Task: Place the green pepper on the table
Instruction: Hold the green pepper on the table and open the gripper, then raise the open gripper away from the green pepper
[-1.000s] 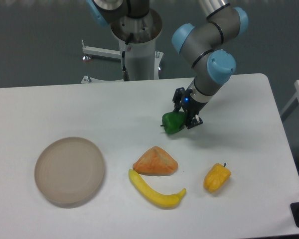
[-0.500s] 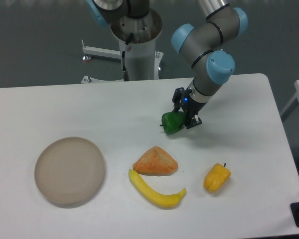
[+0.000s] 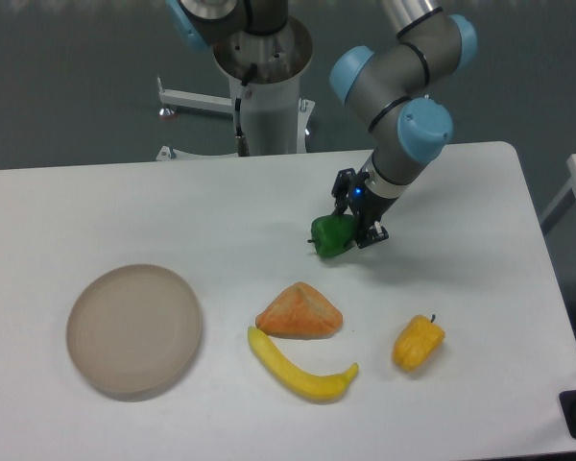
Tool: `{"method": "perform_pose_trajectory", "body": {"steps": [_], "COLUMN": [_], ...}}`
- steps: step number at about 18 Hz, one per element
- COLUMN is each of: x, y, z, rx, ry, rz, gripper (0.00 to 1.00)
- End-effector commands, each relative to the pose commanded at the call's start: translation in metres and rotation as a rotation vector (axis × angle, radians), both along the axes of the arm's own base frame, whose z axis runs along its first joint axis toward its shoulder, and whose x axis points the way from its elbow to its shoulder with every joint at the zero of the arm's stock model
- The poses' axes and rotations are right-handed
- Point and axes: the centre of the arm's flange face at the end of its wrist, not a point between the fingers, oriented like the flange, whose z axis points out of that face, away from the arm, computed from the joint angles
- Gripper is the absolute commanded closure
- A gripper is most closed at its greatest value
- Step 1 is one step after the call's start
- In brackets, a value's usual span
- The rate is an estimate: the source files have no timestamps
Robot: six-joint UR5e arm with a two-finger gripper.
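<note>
Fingers of the gripper [image 3: 353, 217] clamp the green pepper [image 3: 332, 235] from its far side, holding it low over the table [image 3: 221, 216], its underside at or just off the white surface; contact cannot be told from this angle. The arm leans down from behind, wrist tilted so the pepper hangs toward the camera, a posture that suits setting it down rather than carrying it off. Measured from the pepper, an orange wedge [image 3: 300, 311] lies nearer the camera, a banana [image 3: 300, 368] just beyond that, a yellow pepper [image 3: 418, 343] near and to the right, a beige plate [image 3: 134, 328] well apart to the left. Release appears to be the remaining step.
</note>
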Motion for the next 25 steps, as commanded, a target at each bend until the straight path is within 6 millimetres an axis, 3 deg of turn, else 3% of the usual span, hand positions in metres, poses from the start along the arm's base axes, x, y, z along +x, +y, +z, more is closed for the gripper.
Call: {"method": "perform_pose_trajectory", "body": {"steps": [5,7,13,20,25], "x": [-0.004,-0.006,-0.018,-0.048,-0.063], "y": [0.002,0.001,0.007,0.025,0.034], "z": [0.006,0.009,0.043,0.104,0.114], "rx": [0.006,0.009,0.046,0.064,0.061], "ry": [0.011,0.015,0.073,0.232,0.306], "rz": [0.006,0.015,0.028,0.151,0.192], "gripper": [0.01,0.00,0.00,0.00,0.00]}}
